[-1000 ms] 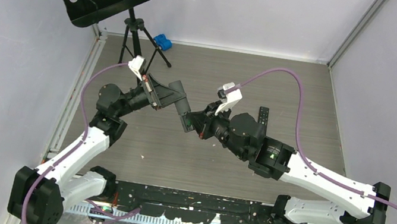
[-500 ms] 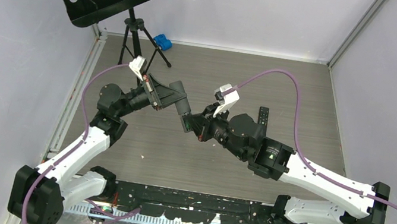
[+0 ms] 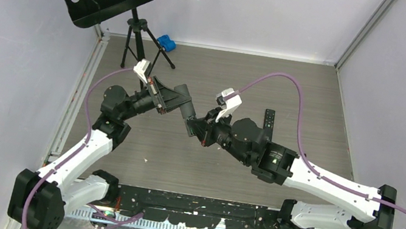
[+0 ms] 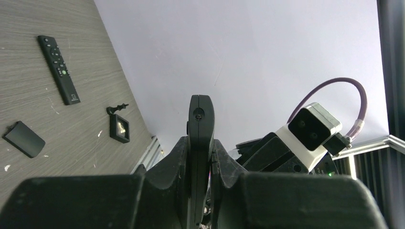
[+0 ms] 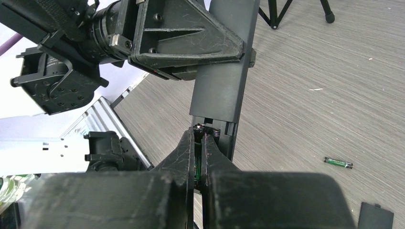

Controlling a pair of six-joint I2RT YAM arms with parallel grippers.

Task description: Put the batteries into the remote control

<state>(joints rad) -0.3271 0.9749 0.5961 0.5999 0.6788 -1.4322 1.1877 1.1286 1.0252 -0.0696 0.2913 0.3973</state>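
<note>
The right gripper (image 5: 198, 136) is clenching a small dark green cylindrical battery (image 5: 196, 164) between its fingers, with the tips touching the open battery bay (image 5: 213, 128) at the near end of the long black plastic remote control (image 5: 223, 81). The step in hand is judged to be seating this cell in the bay. To do it well, the cell should be going in with its long axis parallel to the remote control's long axis. One end should be pressing against the bay's contact before the other end is dropping below the rim. The fingers should be letting go only when the cell is lying flat. Polarity marks are too small to read. The remote control is being held off the table, its long axis running from the bay up and away toward the left gripper (image 4: 200, 145), and its bay end is pointing at the right gripper. The left gripper is grasping the remote control's body beyond the bay and should be bracing rigidly against the push. Farther out, on the grey wood-grain table (image 5: 305, 71), a spare dark green battery (image 5: 338, 162) is lying flat, well apart from the remote control. A flat black rectangular cover (image 5: 376, 217) is lying near that cell.
</note>
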